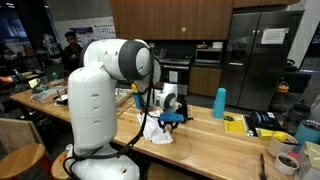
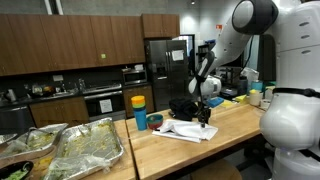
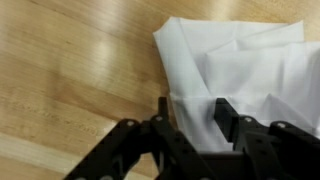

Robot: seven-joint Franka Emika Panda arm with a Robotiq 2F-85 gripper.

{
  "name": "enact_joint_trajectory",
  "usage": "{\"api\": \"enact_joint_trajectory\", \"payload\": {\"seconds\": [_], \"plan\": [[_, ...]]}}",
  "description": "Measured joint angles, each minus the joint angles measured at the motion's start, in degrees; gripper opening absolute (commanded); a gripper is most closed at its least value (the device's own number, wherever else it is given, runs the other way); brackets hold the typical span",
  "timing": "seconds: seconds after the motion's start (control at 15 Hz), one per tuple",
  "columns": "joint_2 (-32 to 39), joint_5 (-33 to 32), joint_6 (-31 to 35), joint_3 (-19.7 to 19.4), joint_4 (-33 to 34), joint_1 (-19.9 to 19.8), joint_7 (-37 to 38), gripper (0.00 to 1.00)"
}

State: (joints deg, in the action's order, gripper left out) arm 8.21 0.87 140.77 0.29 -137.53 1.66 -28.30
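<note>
- Presently the gripper (image 3: 195, 108) stands low over the near corner of the white cloth (image 3: 250, 70), jaws part-spread, one finger on either side of its folded edge; no firm pinch shows yet.
- In the wrist view the cloth fills 1 to 3 o'clock, with bare wooden counter (image 3: 70, 70) from 9 to 11 o'clock.
- A good grip, I judge, wants both fingertips down to the wood so that they gather all the layers, not only the top fold.
- Squeezing gently and squarely should keep the cloth from sliding out sideways.
- In an exterior view a blue cup (image 1: 219, 103) stands at 3 o'clock of the cloth, well apart.
- Foil trays (image 2: 80, 150) lie far off at 8 o'clock; nothing crowds the fingers.
</note>
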Motion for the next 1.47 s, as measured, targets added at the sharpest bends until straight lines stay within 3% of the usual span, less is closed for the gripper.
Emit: {"api": "enact_joint_trajectory", "payload": {"seconds": [0.2, 1.47], "plan": [[0.03, 0.02, 0.59, 0.02, 0.08, -0.33, -0.01, 0.01], [0.06, 6.2, 0.55, -0.38, 1.63, -5.46, -1.91, 0.01]]}}
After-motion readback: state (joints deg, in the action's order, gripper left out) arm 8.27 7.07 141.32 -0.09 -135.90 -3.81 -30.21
